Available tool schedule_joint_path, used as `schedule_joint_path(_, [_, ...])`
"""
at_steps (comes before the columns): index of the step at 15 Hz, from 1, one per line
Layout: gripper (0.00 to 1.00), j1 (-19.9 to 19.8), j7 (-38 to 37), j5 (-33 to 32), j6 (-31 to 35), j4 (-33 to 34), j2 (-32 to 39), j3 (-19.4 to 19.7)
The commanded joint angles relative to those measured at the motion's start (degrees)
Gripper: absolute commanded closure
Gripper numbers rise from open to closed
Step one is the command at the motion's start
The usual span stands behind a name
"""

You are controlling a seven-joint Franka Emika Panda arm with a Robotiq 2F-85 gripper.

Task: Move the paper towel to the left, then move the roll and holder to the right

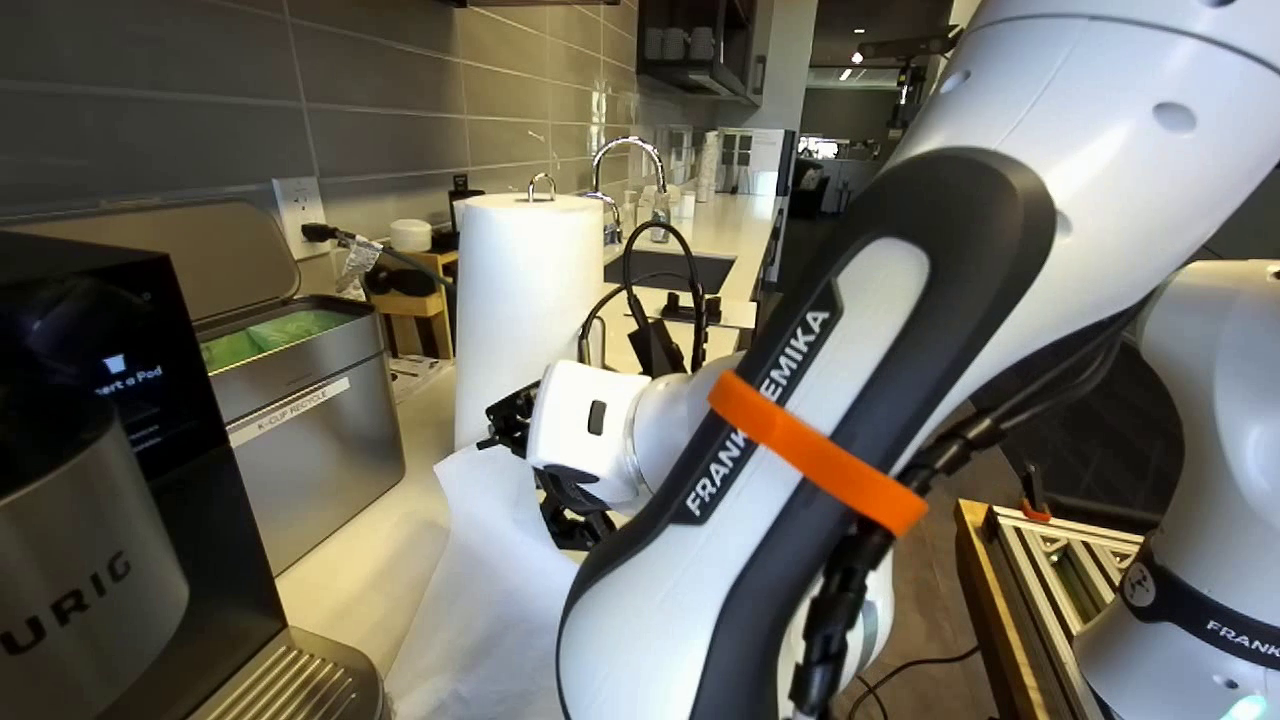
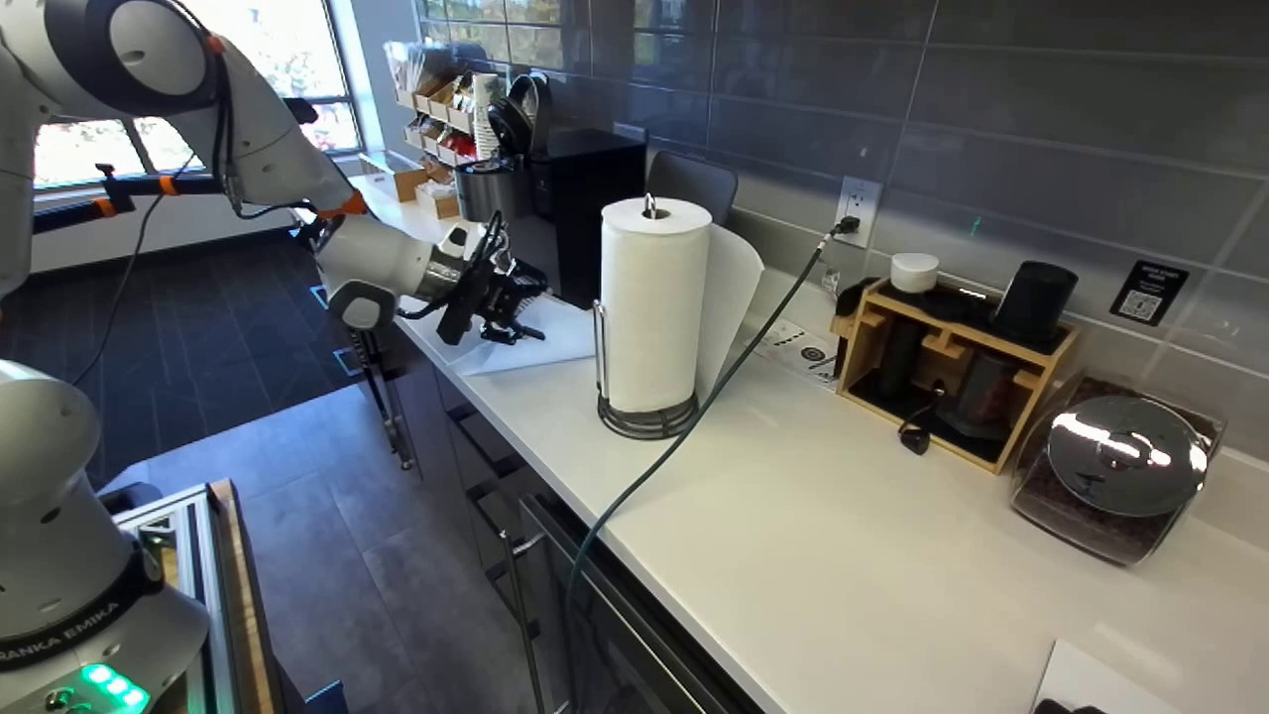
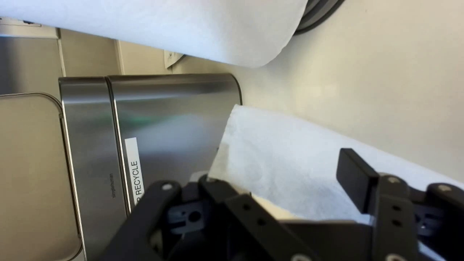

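Note:
The paper towel (image 1: 500,570) is a loose white sheet on the counter, beneath and beside my gripper (image 1: 532,478). In the wrist view the paper towel (image 3: 286,145) shows behind the gap of the gripper (image 3: 284,179), whose fingers stand wide apart; one dark pad (image 3: 357,179) faces across it. Nothing is pinched between them; whether a finger touches the sheet I cannot tell. The roll and holder (image 2: 654,307) stands upright beyond the gripper (image 2: 533,305), with a flap of paper hanging off its side. Its dark base (image 3: 320,12) peeks in at the wrist view's top.
A steel recycling bin (image 1: 310,430) and a coffee machine (image 1: 90,480) border the sheet. A cable (image 2: 684,436) runs from the wall outlet past the holder's base and over the counter's front edge. Further along are a wooden organizer (image 2: 863,352) and a glass jar (image 2: 1091,516).

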State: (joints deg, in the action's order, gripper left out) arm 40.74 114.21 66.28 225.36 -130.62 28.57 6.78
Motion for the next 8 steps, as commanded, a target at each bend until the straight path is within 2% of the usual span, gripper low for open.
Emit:
schedule_joint_path(1, [0.0,0.87,14.25,9.2,-6.69,-2.19,-8.15,0.57])
schedule_joint_path(8, [0.0,-0.11,31.38,21.7,-9.92,-0.79,-16.92,0.74])
